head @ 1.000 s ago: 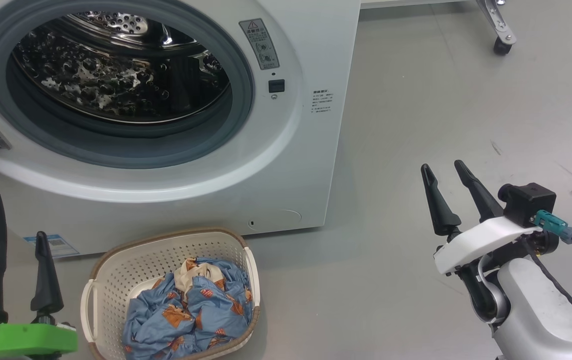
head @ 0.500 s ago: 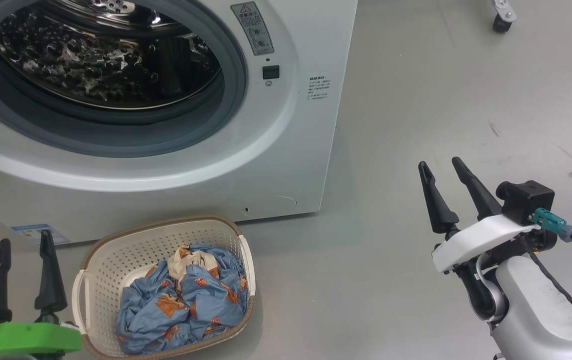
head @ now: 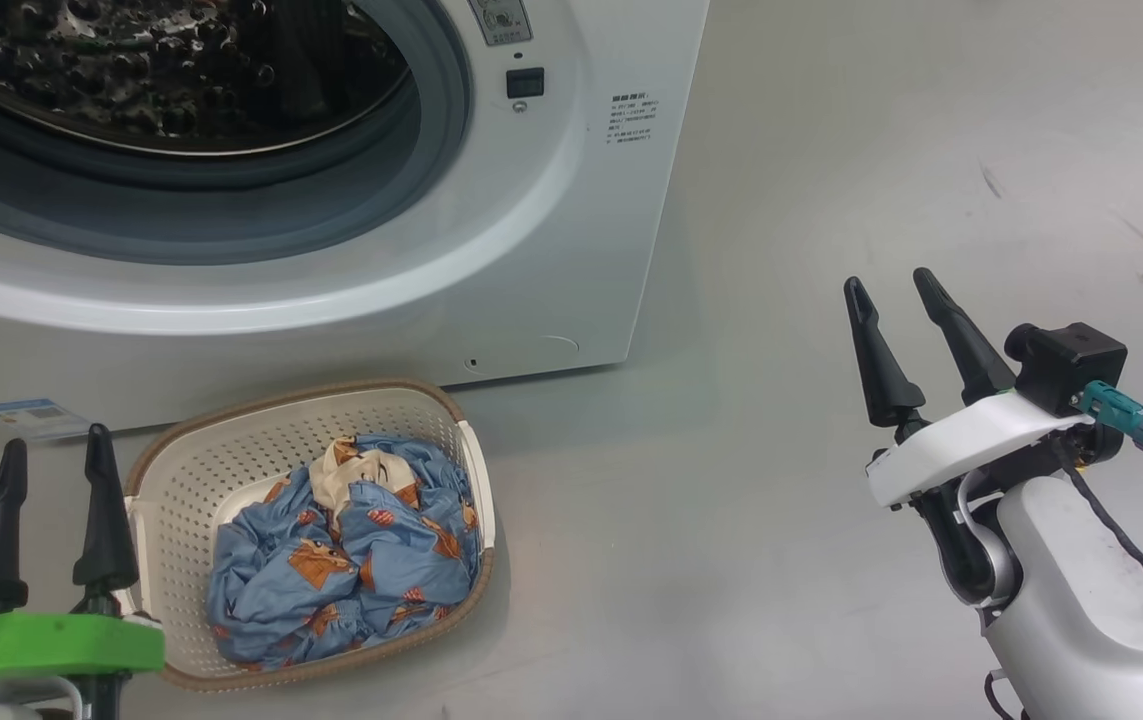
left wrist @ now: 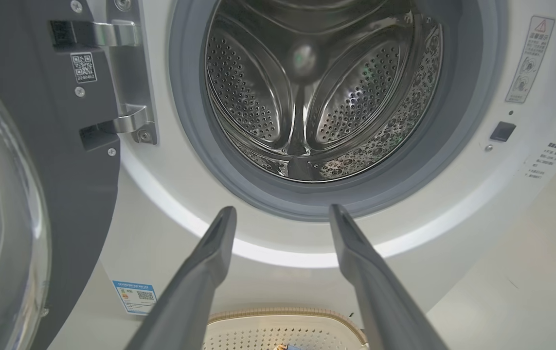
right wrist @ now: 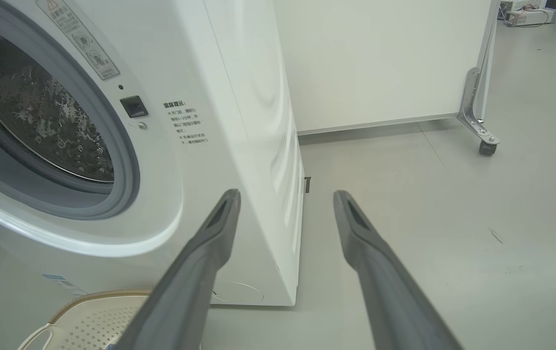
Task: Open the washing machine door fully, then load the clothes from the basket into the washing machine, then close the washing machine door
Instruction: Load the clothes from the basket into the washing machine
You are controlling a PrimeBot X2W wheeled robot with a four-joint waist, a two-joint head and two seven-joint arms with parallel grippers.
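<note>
Crumpled blue printed clothes (head: 351, 560) lie in the perforated cream basket (head: 221, 455) at seven o'clock, below the glossy white washing machine (head: 531, 250). The left gripper (head: 53, 440) at eight and the right gripper (head: 886, 280) at four are both spread and empty.

grey floor (head: 831, 150) | white partition (right wrist: 380, 58) | caster wheel (right wrist: 488, 148) at its foot

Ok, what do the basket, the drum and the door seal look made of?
Basket: looks like matte cream plastic, moulded with rows of holes.
Drum: shiny steel-like metal, perforated and mirror-bright.
Seal: probably rubber, dull grey, no glare.
</note>
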